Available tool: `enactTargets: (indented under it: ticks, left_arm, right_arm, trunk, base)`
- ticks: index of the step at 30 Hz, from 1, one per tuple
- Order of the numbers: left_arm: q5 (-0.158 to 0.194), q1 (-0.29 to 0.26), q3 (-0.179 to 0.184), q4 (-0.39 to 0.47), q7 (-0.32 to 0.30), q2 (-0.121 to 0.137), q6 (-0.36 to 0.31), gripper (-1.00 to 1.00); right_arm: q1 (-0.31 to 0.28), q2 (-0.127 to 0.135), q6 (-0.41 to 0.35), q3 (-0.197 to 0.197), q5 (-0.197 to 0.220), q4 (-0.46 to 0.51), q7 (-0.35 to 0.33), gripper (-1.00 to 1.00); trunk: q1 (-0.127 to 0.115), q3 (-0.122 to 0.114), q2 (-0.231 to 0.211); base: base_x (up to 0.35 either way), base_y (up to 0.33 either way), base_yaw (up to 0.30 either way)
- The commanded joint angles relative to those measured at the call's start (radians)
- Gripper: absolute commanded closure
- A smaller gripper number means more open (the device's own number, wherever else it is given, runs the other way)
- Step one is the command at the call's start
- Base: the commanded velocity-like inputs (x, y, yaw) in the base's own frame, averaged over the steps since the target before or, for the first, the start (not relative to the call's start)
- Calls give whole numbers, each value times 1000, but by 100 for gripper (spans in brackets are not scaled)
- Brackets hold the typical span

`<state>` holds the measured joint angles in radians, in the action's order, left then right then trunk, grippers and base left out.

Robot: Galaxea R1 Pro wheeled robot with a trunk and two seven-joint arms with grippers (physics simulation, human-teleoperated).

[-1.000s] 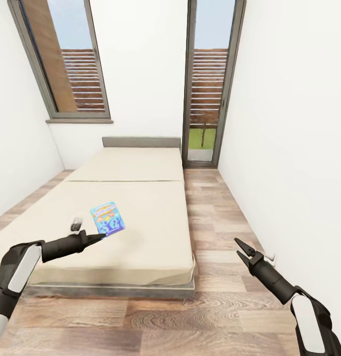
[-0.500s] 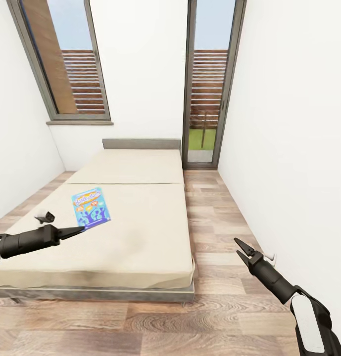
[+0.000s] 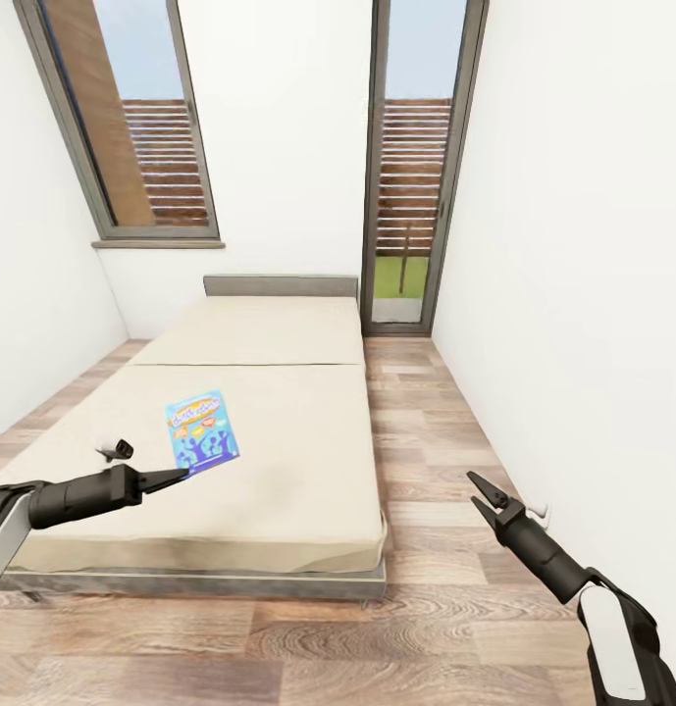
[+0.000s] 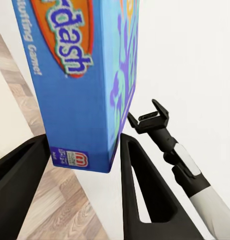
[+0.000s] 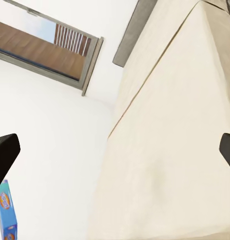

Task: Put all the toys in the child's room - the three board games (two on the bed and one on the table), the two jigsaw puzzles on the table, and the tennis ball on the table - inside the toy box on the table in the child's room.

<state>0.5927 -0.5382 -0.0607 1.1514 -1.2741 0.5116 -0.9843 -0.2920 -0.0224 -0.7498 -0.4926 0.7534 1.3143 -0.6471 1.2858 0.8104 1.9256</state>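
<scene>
At eight o'clock in the head view, the left claw (image 3: 178, 477) pinches the blue board game (image 3: 202, 430) by its lower edge, lifted above the bed (image 3: 279, 431). At four o'clock, the right claw (image 3: 482, 495) hangs spread and empty over the floor. Judging from this, one game is picked up; boxing it and the other toys remains.

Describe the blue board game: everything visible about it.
The board game is a flat rectangular box, seemingly cardboard, with a bright blue cover, an orange title banner and purple cartoon figures. The left wrist view shows lettering ending in "dash" and a small red logo near one corner. The left pincer is shut on its lower edge, its fingers pressing both faces. It is raised above the bed, cover toward the head camera.
</scene>
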Motion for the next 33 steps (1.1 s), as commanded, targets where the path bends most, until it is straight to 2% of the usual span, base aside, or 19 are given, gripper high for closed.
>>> enactTargets:
  ticks: [1, 8, 20, 25, 27, 33]
  left_arm:
    - [2, 0, 0, 0, -1, 0, -7, 100]
    - [0, 0, 1, -1, -1, -1, -5, 100]
    - [-1, 0, -1, -1, -3, -1, -5, 100]
    - [-1, 0, -2, -1, -3, 0, -5, 100]
    - [-1, 0, -2, -1, -4, 0, -5, 100]
    - [0, 0, -8, -1, -4, 6, -6, 100]
  right_arm:
    - [-1, -1, -6, -3, 1, 0, -2, -100]
    - [-1, 1, -7, 0, 1, 0, -3, -100]
    - [-1, 0, -7, 3, -9, 2, 12, -100]
    - [-2, -3, -12, 5, -11, 52, 19, -100]
    - [-2, -2, -14, 20, -11, 79, 32, -100]
    - [-2, 1, -18, 115, -11, 135, 108, -100]
  trunk:
    - [0, 1, 0]
    - [0, 1, 0]
    - [0, 1, 0]
    - [0, 1, 0]
    - [0, 1, 0]
    - [0, 1, 0]
  base:
    - [0, 112, 0]
    - [16, 111, 0]
    - [52, 264, 0]
    - [2, 215, 0]
    - [0, 51, 9]
    - [0, 11, 208]
